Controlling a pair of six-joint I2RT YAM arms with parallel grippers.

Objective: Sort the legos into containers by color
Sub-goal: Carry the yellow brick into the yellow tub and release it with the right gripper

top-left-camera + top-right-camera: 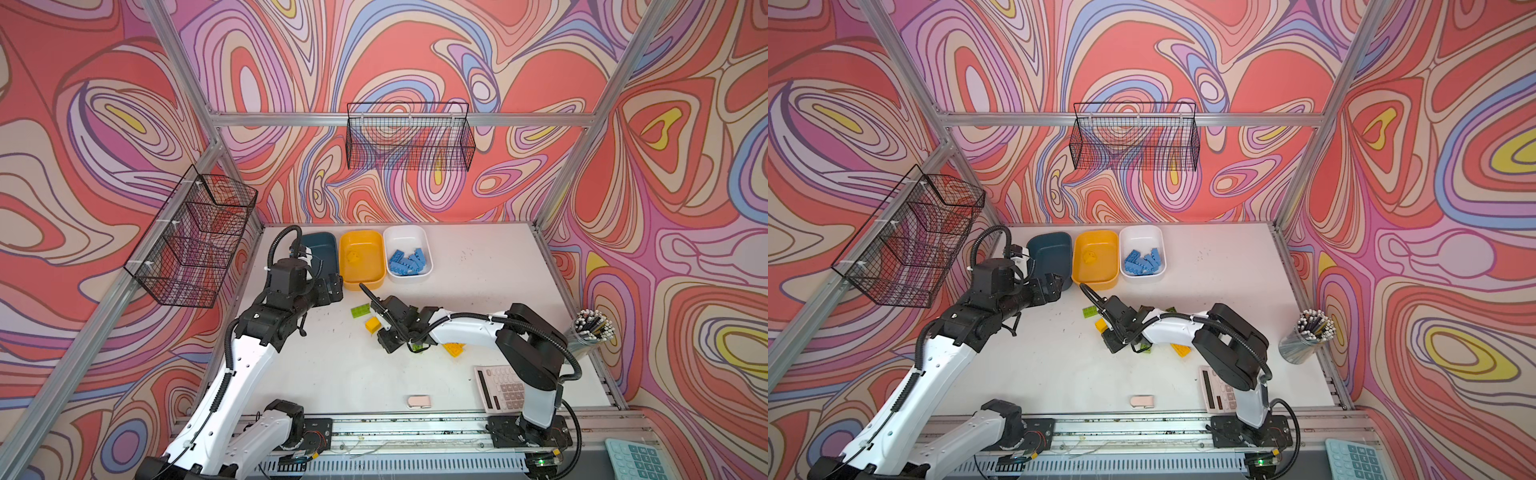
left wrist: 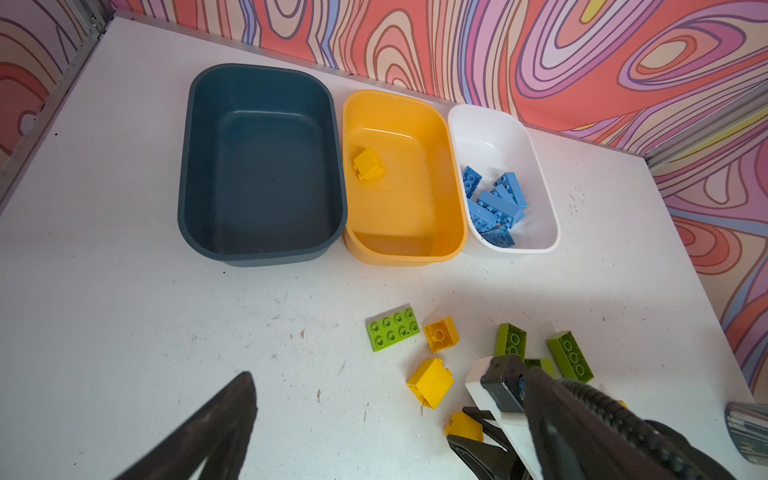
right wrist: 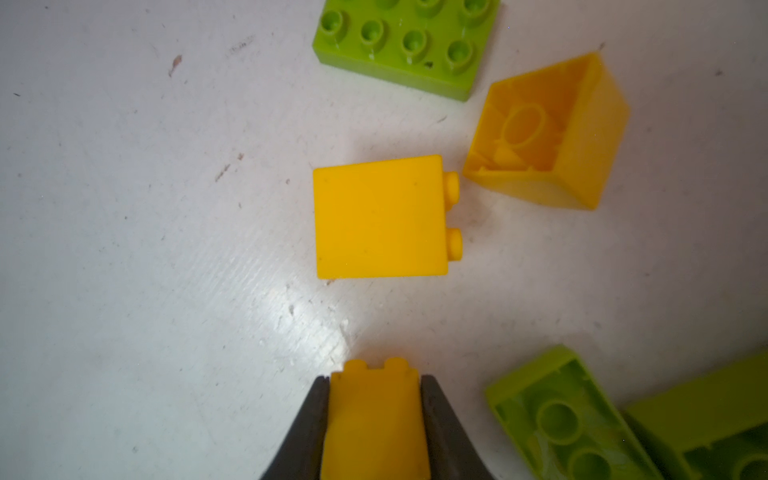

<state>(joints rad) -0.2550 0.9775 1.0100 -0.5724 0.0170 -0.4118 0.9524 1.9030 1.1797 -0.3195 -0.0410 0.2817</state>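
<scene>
Right fingers: your right gripper [image 3: 376, 381] is pinching a small yellow brick [image 3: 376, 424], one dark pad flat on each side face, studs poking out past the tips.
Lift: whether that brick has left the table [image 3: 124, 249] you cannot tell.
Just past the tips: a second yellow brick [image 3: 380, 216] lies on its side, a third yellow brick [image 3: 544, 133] sits hollow side up beside it, and a flat green brick [image 3: 409, 45] lies studs-up beyond; two more green bricks [image 3: 569, 419] lie close beside the held one.
Where to go: the yellow tub [image 1: 362, 284] lies farther out from your right gripper and a little toward the left arm's side, its long axis running away from the base. I'd judge this a short reach forward over the loose bricks.
Left fingers: your left gripper [image 1: 334, 289] is spread wide, holding nothing, just beside the near end of the teal tub [image 1: 322, 249] — nearer the tubs than the right, so it may crowd the yellow tub's near corner.
Tubs: the yellow tub holds a lone yellow brick [image 2: 368, 163], the white tub [image 2: 492, 133] a heap of blue bricks [image 2: 492, 203], the teal tub nothing you can see.
Hidden: in both top views the gripper covers the held brick, and the right arm covers part of the green bricks and a long yellow brick [image 1: 455, 349].
</scene>
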